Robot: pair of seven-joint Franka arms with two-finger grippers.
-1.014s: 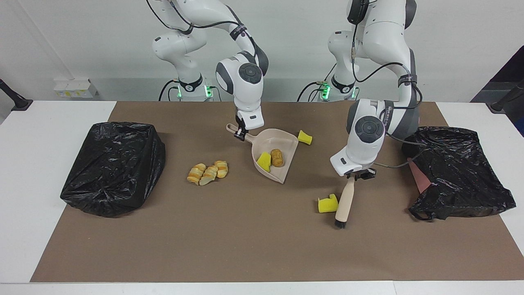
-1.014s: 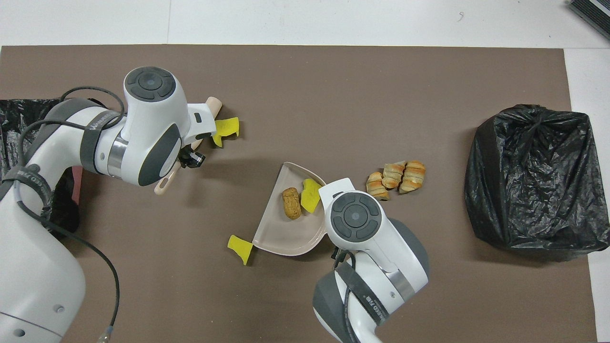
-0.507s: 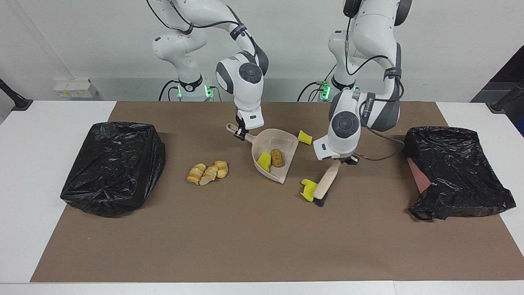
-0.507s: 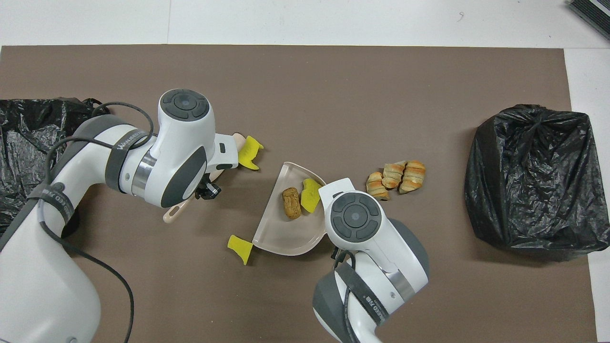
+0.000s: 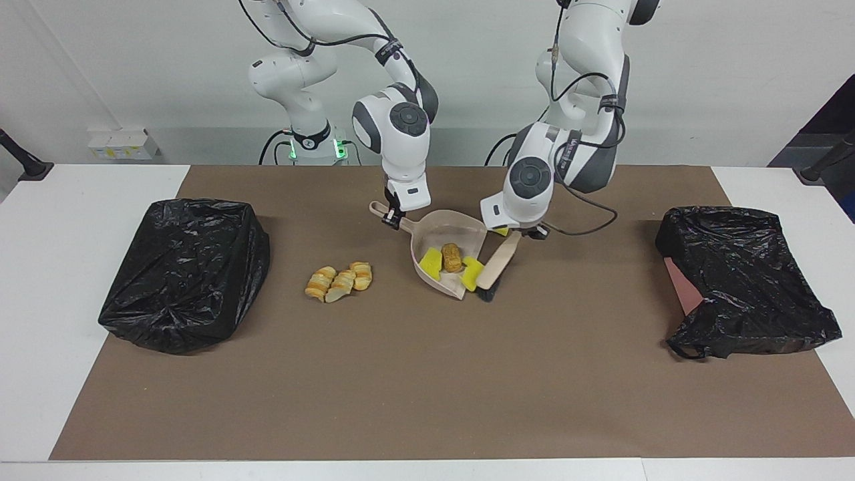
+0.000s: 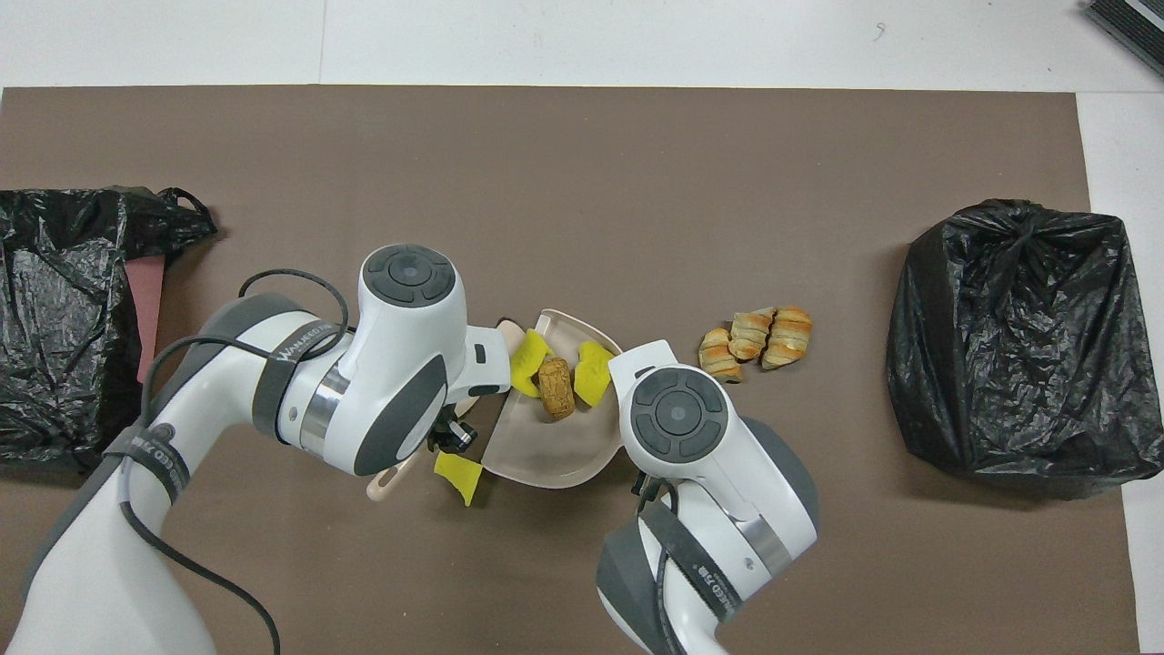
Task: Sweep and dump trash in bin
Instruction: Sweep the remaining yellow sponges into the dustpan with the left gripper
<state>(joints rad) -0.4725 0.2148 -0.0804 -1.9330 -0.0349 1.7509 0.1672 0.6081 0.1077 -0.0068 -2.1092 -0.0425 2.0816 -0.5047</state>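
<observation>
Yellow sponge sits at the pan lip. Left claw grips the brush; right claw grips the pan handle. A hard push could flip the sponge out.

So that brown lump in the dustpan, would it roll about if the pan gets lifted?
Probably. The lump looks rounded and stubby, so a tilt could set it rolling. The sponge chunks at each side may hem it in a little. The dustpan has raised walls at the back, so it would likely stay in unless tipped toward the open lip.
</observation>
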